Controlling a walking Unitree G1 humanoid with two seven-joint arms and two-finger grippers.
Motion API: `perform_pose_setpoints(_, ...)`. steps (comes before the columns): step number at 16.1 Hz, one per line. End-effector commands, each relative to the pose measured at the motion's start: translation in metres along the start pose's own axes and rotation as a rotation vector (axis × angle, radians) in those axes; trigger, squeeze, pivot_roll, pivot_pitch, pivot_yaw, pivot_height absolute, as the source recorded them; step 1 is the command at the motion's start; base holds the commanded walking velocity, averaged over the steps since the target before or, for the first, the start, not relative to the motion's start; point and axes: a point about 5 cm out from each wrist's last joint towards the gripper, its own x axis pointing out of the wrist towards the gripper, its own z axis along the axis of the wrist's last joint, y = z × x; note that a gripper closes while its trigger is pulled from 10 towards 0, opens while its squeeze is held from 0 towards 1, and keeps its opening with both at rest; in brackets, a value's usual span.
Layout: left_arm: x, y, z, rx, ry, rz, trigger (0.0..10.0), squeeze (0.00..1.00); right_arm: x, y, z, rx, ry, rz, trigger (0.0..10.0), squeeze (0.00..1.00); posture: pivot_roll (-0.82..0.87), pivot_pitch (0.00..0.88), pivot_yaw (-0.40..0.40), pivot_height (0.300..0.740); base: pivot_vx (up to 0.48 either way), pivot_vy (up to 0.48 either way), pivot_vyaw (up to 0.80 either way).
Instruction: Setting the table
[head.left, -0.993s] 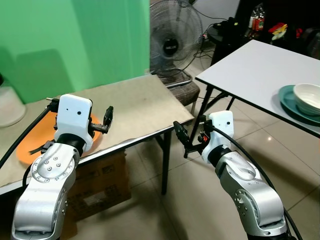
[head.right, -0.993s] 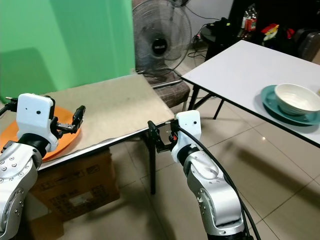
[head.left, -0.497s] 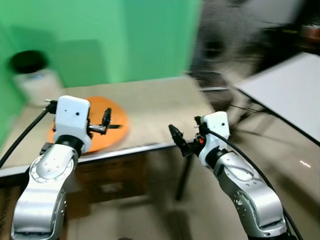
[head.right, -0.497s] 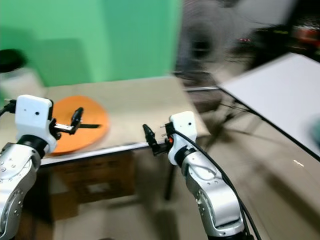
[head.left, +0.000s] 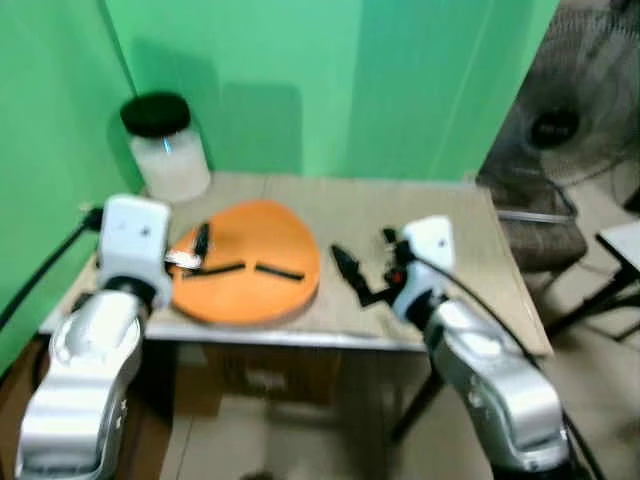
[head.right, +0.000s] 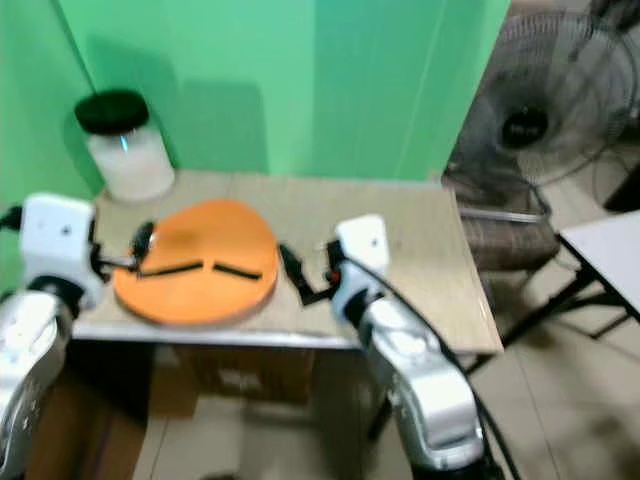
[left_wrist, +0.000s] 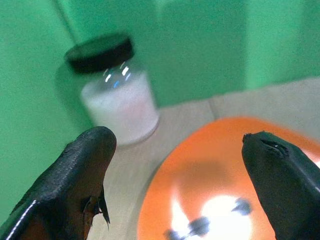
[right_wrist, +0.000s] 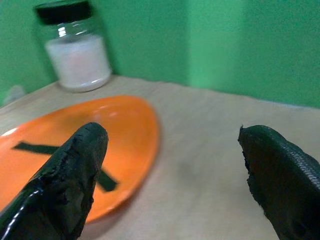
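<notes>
We take the orange plate (head.left: 245, 262) as our landmark. It lies flat on the beige table (head.left: 420, 215), towards the table's near edge and its green-wall end, with two dark strips (head.left: 255, 269) on its face; whether these are tape marks or loose pieces we cannot tell. The plate looks to us like rigid, light plastic or melamine, smooth and rather slippery, shallow and wide. We judge the rim the only place to take hold: one finger under the edge, one above, on the side nearest a gripper, since the face offers nothing to pinch.

Our left gripper (head.left: 197, 247) hangs over the plate's edge on the wall side, its fingers (left_wrist: 85, 165) spread apart and holding nothing. Our right gripper (head.left: 352, 277) is just beside the plate's opposite edge, above bare tabletop, its fingers (right_wrist: 75, 165) likewise wide and empty.

Beyond the plate, against the green wall, stands a glass jar (head.left: 166, 148) with a black lid, filled with something white. A standing fan (head.left: 570, 120) is well away from the plate, past the table's far end.

The head views give the whole layout, blurred. The right wrist view shows the plate's raised rim and shallow curve from low down; the left wrist view shows the jar close behind the plate and bright glare on the plate's glossy surface.
</notes>
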Motion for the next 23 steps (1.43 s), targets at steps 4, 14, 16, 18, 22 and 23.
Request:
perform_pose_setpoints(4, -0.002, -0.002, 0.002, 0.006, -0.010, -0.020, 10.0, 0.00, 0.002, -0.008, 0.000, 0.009, 0.003, -0.009, 10.0, 0.00, 0.02, 0.029, -0.013, 0.740, 0.247, 0.000, 0.00)
perform_pose_setpoints(14, -0.002, -0.013, -0.001, 0.014, -0.003, -0.101, 10.0, 0.00, 0.003, -0.012, -0.002, -0.020, 0.007, 0.004, 10.0, 0.00, 0.01, 0.025, -0.002, 0.740, 0.246, 0.000, 0.28)
perform_pose_setpoints(16, 0.000, -0.015, -0.003, 0.017, -0.006, -0.123, 10.0, 0.00, 0.005, -0.013, -0.003, -0.025, 0.013, 0.004, 10.0, 0.00, 0.00, 0.018, 0.001, 0.740, 0.246, 0.000, 0.00)
perform_pose_setpoints(18, 0.001, -0.018, -0.005, 0.016, -0.005, -0.144, 10.0, 0.00, 0.005, -0.014, -0.004, -0.030, 0.016, 0.006, 10.0, 0.00, -0.01, 0.009, 0.004, 0.740, 0.244, 0.000, 0.00)
perform_pose_setpoints(22, 0.006, -0.026, -0.004, 0.020, -0.016, -0.194, 10.0, 0.00, 0.017, -0.026, -0.006, 0.005, 0.020, -0.039, 10.0, 0.00, 0.00, 0.013, 0.004, 0.740, 0.246, 0.000, 0.00)
perform_pose_setpoints(23, 0.007, -0.025, -0.005, 0.022, -0.017, -0.200, 10.0, 0.00, 0.022, -0.028, -0.006, 0.001, 0.021, -0.038, 10.0, 0.00, -0.01, 0.013, 0.010, 0.740, 0.000, 0.000, 0.00)
